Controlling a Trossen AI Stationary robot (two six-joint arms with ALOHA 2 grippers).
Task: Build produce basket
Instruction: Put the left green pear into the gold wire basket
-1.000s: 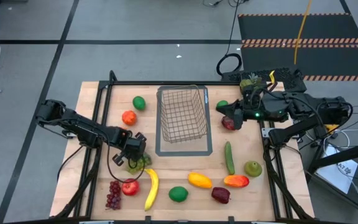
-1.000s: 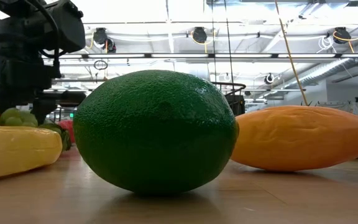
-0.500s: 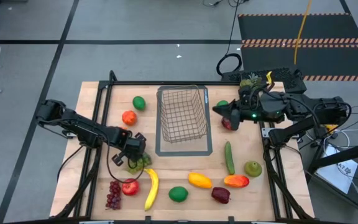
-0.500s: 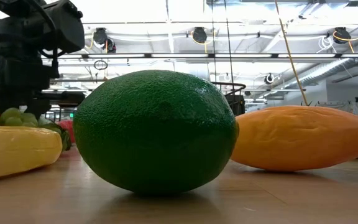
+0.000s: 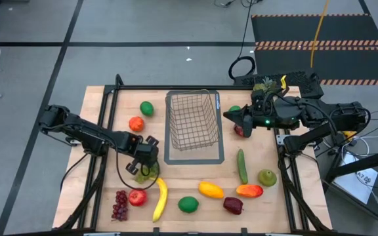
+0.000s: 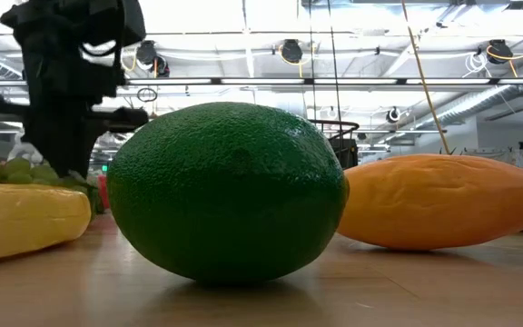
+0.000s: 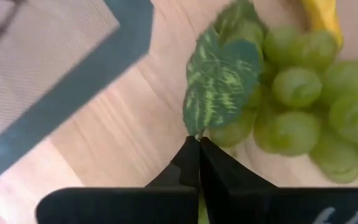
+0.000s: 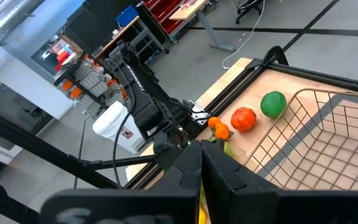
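Observation:
The wire-mesh basket (image 5: pixel 192 121) stands at the table's middle, on the far side. The green grapes (image 5: pixel 147 172) with a leaf lie near the banana (image 5: pixel 159 198). My left gripper (image 5: pixel 144 156) hangs just over the grapes, shut at their leaf. My right gripper (image 5: pixel 229 116) is shut and raised beside the basket's right wall, over a red apple (image 5: pixel 241 130). More produce lies along the near edge: a lime (image 6: pixel 230 191), a mango (image 6: pixel 443 200), red grapes (image 5: pixel 119 204) and a cucumber (image 5: pixel 242 166). My left gripper pinches the stalk end of the grapes' leaf (image 7: pixel 194 129) between its two fingertips (image 7: pixel 190 155), coming from above and pointing down. The leaf spreads away from the fingertips over the bunch (image 7: pixel 303 112). The bunch rests on the table.
A flat grey outline (image 5: pixel 218 159) frames the basket on the wood. A lime (image 5: pixel 147 108) and an orange-red fruit (image 5: pixel 135 123) lie left of the basket. A pear (image 5: pixel 267 177), a mango (image 5: pixel 249 191) and a dark red apple (image 5: pixel 233 205) sit at the near right.
My left gripper has shifted toward the table's right, toward the basket, staying low over the green grapes. My right gripper has edged left toward the basket's right wall.

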